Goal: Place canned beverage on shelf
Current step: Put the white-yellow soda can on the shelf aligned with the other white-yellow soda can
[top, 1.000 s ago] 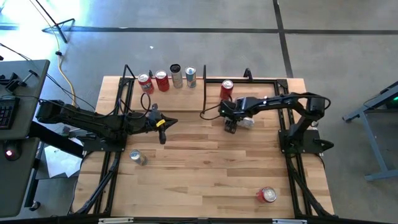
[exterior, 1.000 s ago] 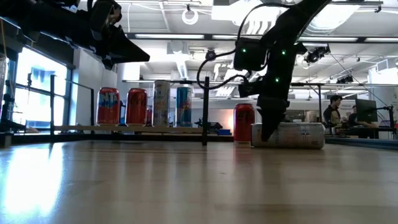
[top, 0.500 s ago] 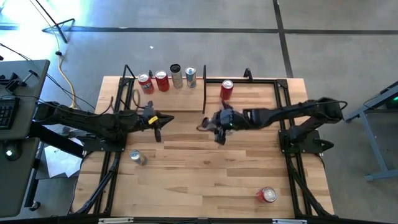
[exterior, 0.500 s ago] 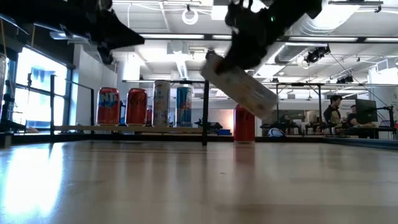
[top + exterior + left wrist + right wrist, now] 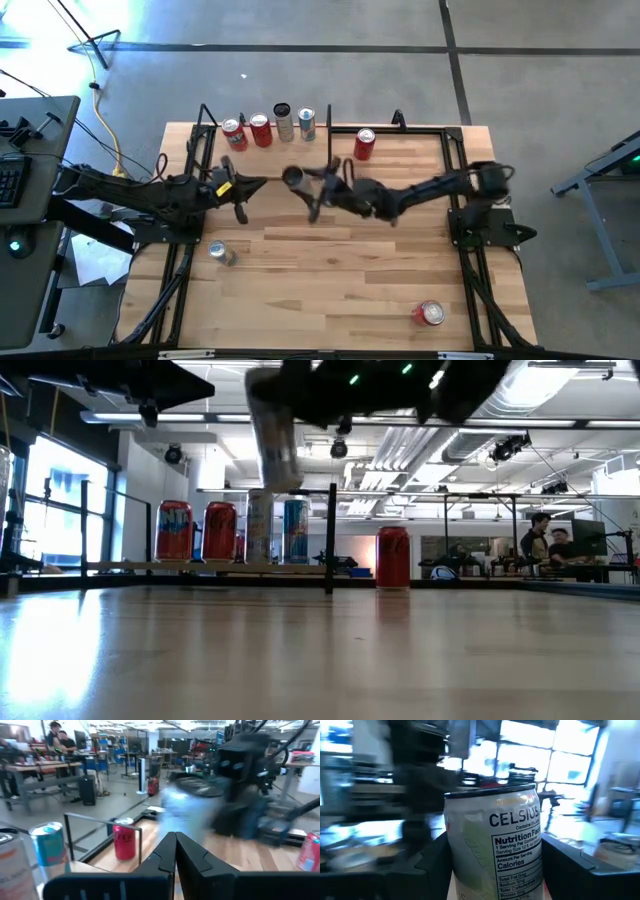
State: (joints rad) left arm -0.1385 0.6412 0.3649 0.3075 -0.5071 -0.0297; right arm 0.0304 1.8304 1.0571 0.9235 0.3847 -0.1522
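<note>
A pale silver can (image 5: 495, 845) marked CELSIUS stands upright in the air, with my right gripper (image 5: 495, 875) shut on it. From above, the can (image 5: 294, 178) hangs over the near edge of the shelf (image 5: 270, 160), a pale wood platform at the table's far left. Several cans (image 5: 260, 130) stand in a row on the shelf's far side. In the low view the held can (image 5: 272, 435) is high above the table. My left gripper (image 5: 252, 185) is shut and empty, pointing level at the can from its left. My right gripper pinches the can's side wall (image 5: 455, 865) between its two fingers (image 5: 570, 860), one on each side of the can. The fingers run level and come from the table's right. The can is upright, top up, lifted clear of table and shelf.
The shelf's thin upright end panel (image 5: 328, 130) stands just right of the held can. A red can (image 5: 364, 143) stands beyond it. A silver can (image 5: 221, 252) stands near the left, a red one (image 5: 430, 313) near the front right. People (image 5: 545, 540) sit far behind.
My right gripper has lifted the silver can off the table beside the red can and carried it toward the table's left, to the shelf. The wrist has swung from pointing down to level, so the can went from lying to upright. My left gripper has drawn back left and risen.
</note>
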